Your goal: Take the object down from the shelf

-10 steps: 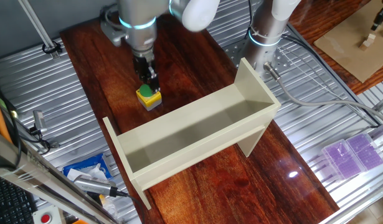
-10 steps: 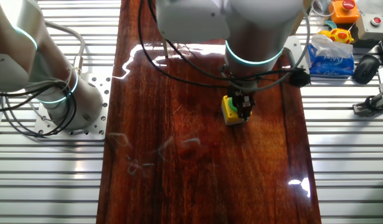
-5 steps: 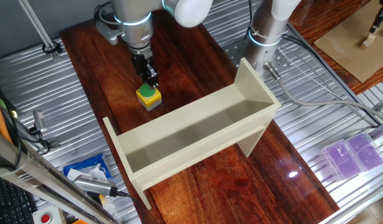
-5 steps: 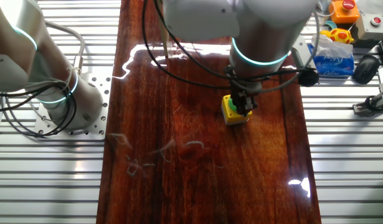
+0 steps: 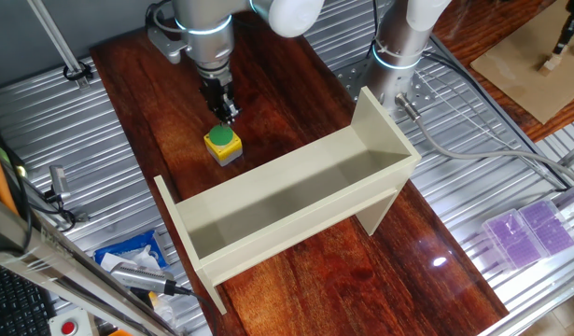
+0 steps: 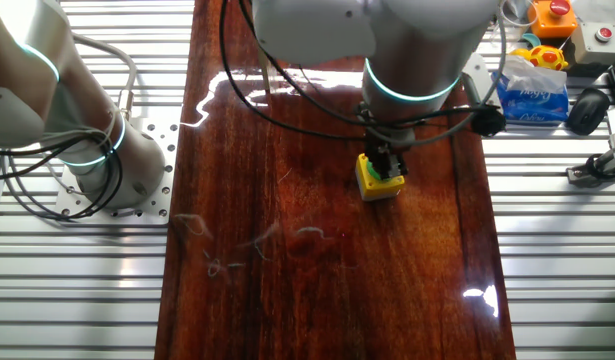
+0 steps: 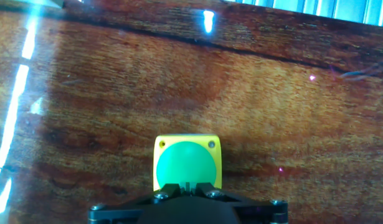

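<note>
The button box, yellow top, grey base and green dome, stands on the dark wooden table, beyond the shelf's far side. It also shows in the other fixed view and in the hand view. My gripper hangs just above and slightly behind the box, not touching it, in the other fixed view too. In the hand view its fingertips sit close together with only a thin slit between them, holding nothing. The long beige shelf stands empty in front of the box.
A second arm's base stands behind the shelf's right end, also at the left of the other fixed view. Tools and a tissue pack lie on the ribbed metal at the front left. Purple boxes lie at the right.
My gripper has closed above the button box; the box stays on the table where it was.
</note>
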